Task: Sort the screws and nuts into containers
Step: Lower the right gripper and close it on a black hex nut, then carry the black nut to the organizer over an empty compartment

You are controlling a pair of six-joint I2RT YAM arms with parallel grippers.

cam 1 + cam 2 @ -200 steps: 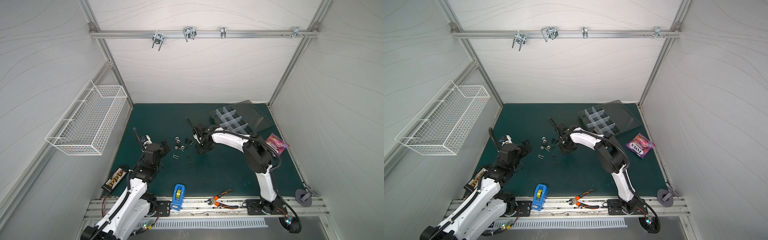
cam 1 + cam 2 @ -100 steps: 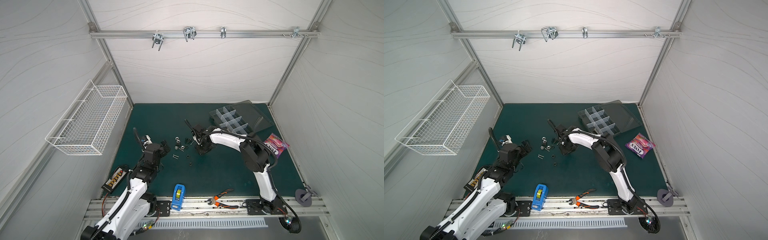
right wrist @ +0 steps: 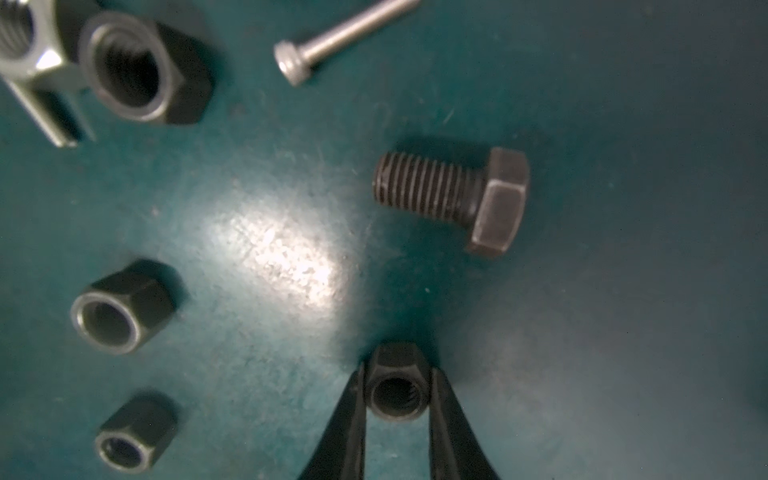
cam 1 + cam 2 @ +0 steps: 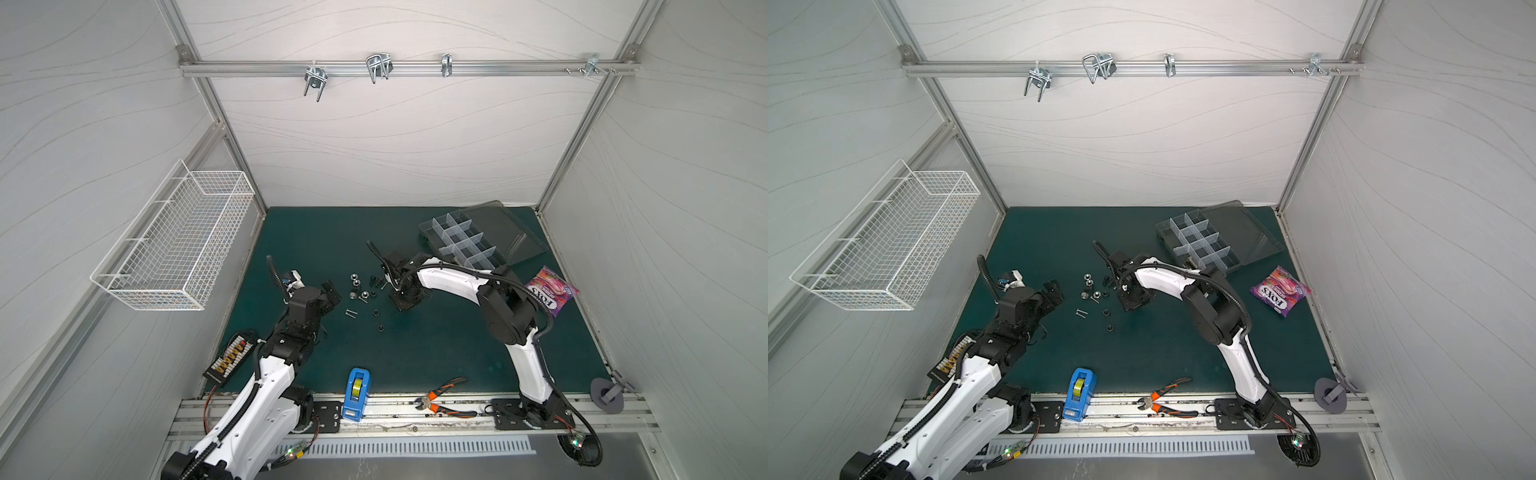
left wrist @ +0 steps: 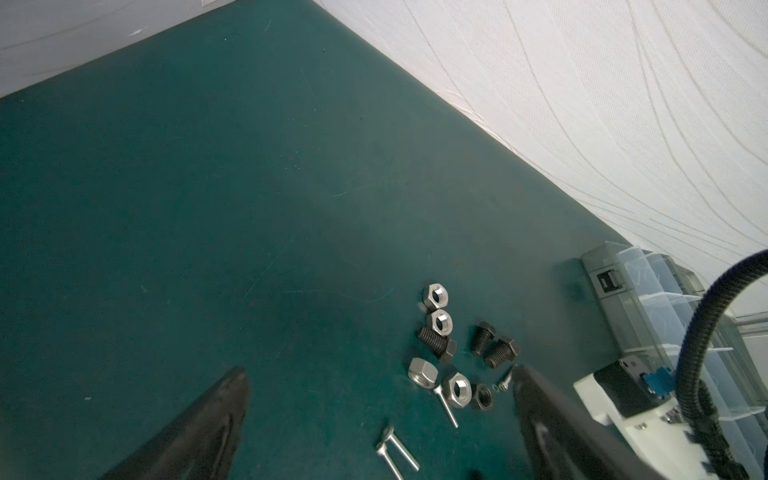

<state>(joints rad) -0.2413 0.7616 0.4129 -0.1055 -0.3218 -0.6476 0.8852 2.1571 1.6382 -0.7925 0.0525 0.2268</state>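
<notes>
Loose screws and nuts (image 4: 362, 289) (image 4: 1094, 289) lie mid-mat in both top views. In the right wrist view my right gripper (image 3: 397, 374) is shut on a small black nut (image 3: 397, 388) resting on the mat, one finger against each side. A black hex bolt (image 3: 453, 199), two more black nuts (image 3: 120, 307) and a thin silver screw (image 3: 332, 37) lie beyond it. My left gripper (image 5: 379, 370) (image 4: 330, 291) hovers open just left of the pile, holding nothing. Silver nuts (image 5: 436, 296) and thin screws (image 5: 395, 449) show between its fingers. The containers (image 4: 457, 240) (image 4: 1198, 243) stand open at the back right.
A white wire basket (image 4: 178, 245) hangs on the left wall. A blue tape dispenser (image 4: 355, 390) and orange pliers (image 4: 444, 399) lie at the front edge. A purple candy packet (image 4: 550, 291) lies right of the right arm. A connector strip (image 4: 230, 361) sits at the front left.
My right gripper's fingers have closed in until they touch the black nut on both sides, and that arm has shifted slightly left. The left arm has not moved.
</notes>
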